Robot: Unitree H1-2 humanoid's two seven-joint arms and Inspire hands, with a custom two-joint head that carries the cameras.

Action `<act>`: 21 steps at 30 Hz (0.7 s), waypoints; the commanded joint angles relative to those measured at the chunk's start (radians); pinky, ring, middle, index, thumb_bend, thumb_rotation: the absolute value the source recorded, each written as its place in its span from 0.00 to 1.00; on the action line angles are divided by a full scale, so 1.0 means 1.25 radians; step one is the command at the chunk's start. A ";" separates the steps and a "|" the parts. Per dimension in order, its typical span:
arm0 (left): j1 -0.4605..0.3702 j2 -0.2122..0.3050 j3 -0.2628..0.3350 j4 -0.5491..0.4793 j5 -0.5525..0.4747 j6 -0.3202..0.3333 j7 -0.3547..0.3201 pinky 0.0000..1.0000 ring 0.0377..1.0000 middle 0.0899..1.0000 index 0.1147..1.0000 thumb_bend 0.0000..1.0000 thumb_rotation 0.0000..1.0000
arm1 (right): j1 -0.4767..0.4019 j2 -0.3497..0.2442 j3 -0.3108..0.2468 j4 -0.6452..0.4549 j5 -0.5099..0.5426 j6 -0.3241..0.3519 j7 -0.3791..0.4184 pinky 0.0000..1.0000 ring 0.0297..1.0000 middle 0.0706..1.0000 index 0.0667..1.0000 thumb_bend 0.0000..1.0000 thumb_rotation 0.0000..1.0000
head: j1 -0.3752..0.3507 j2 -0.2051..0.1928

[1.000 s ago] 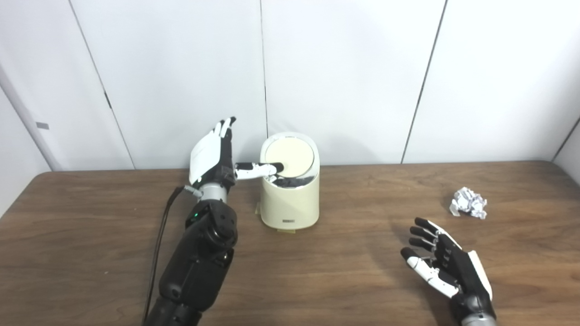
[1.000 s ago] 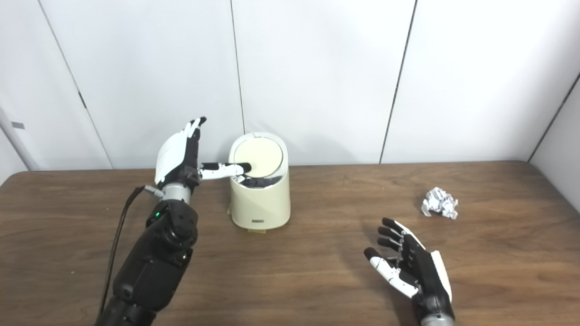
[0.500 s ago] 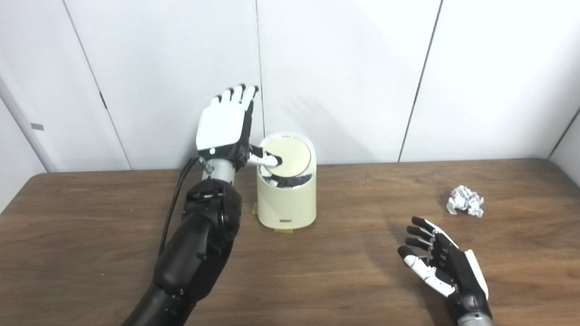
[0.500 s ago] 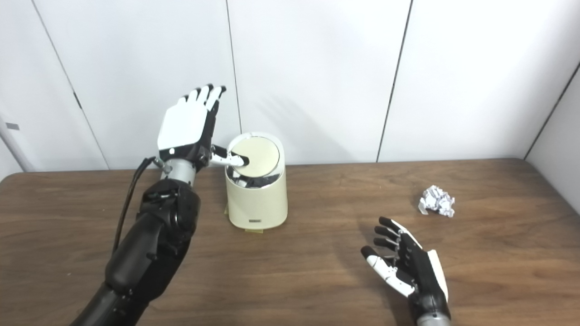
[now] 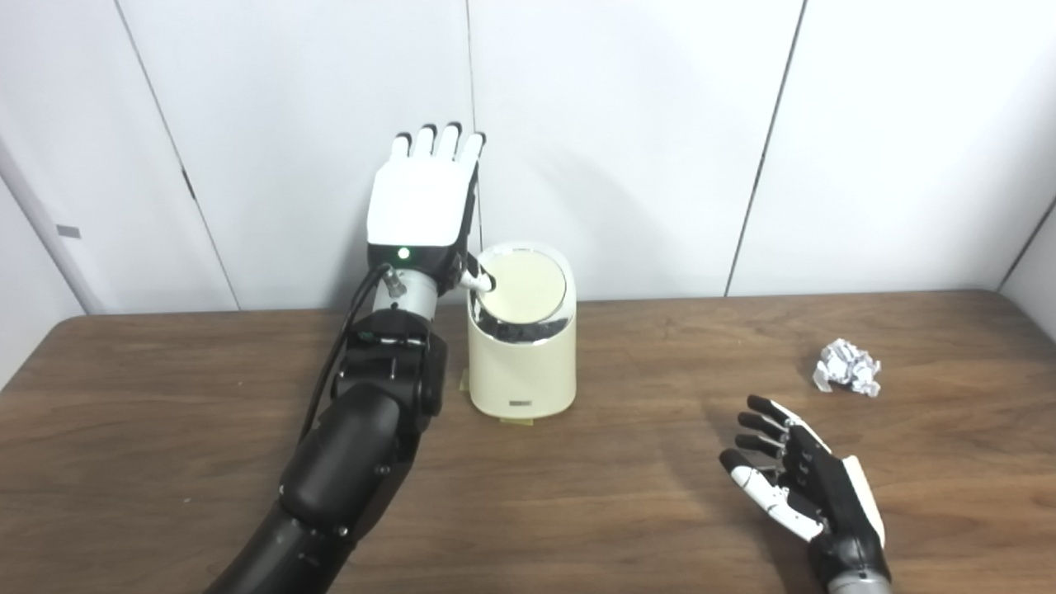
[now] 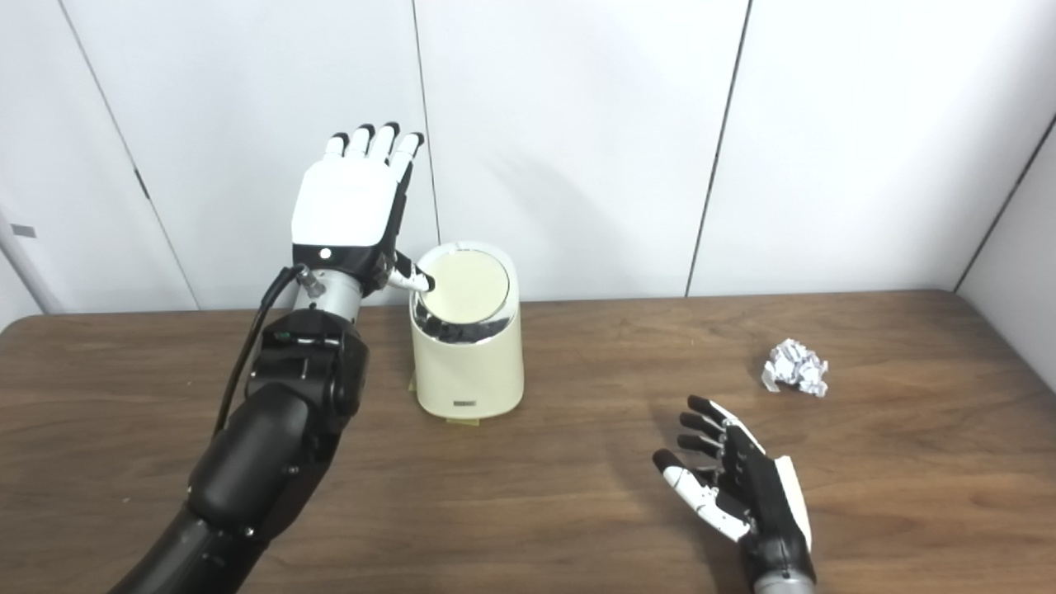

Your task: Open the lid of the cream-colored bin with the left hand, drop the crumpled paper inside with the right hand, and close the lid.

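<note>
The step in hand is opening the round swing lid [image 5: 521, 284] of the cream-colored plastic bin [image 5: 522, 363], which stands near the far edge of the brown wooden surface [image 5: 577, 495], left of its middle. To do this well, press with the thumb tip at the left rim of the lid, so that the disc tilts about its pivot and exposes the opening beneath; hold that pressure steady and keep the rest of the hand clear of the opening, so the paper has a free path. The left hand [image 5: 422, 202] stands upright beside the bin with its back to the cameras; its fingers [image 5: 437, 142] are straight, close together and point upward, grasping nothing, while the thumb alone reaches sideways and touches the lid at its left rim. The lid appears still closed, with a dark, shiny trim along its near edge. The right hand [image 6: 738, 491] rests low near the near edge, palm partly up, fingers spread and slightly curled, empty. The crumpled white paper ball [image 6: 794, 368] lies toward the right edge, well apart from both hands.
</note>
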 commanded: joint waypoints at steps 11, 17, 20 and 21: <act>-0.040 -0.007 0.015 0.035 -0.015 -0.008 0.035 1.00 1.00 1.00 1.00 1.00 0.26 | -0.011 0.008 0.014 -0.011 -0.004 0.003 0.010 0.61 0.73 0.77 0.80 0.41 0.36 | -0.003 -0.001; -0.042 -0.008 0.021 0.042 -0.045 -0.013 0.046 1.00 1.00 1.00 1.00 1.00 0.31 | -0.012 0.010 0.015 -0.006 -0.006 -0.002 0.009 0.61 0.72 0.77 0.79 0.41 0.36 | -0.006 -0.003; -0.042 -0.009 0.020 0.044 -0.053 -0.012 0.055 1.00 1.00 1.00 1.00 1.00 0.37 | -0.012 0.012 0.017 -0.008 -0.011 0.003 0.007 0.61 0.72 0.76 0.79 0.41 0.37 | -0.006 -0.004; -0.042 -0.009 0.020 0.045 -0.056 -0.012 0.058 1.00 1.00 1.00 1.00 1.00 0.38 | -0.012 0.013 0.017 -0.010 -0.011 0.005 0.006 0.61 0.72 0.76 0.79 0.41 0.37 | -0.006 -0.004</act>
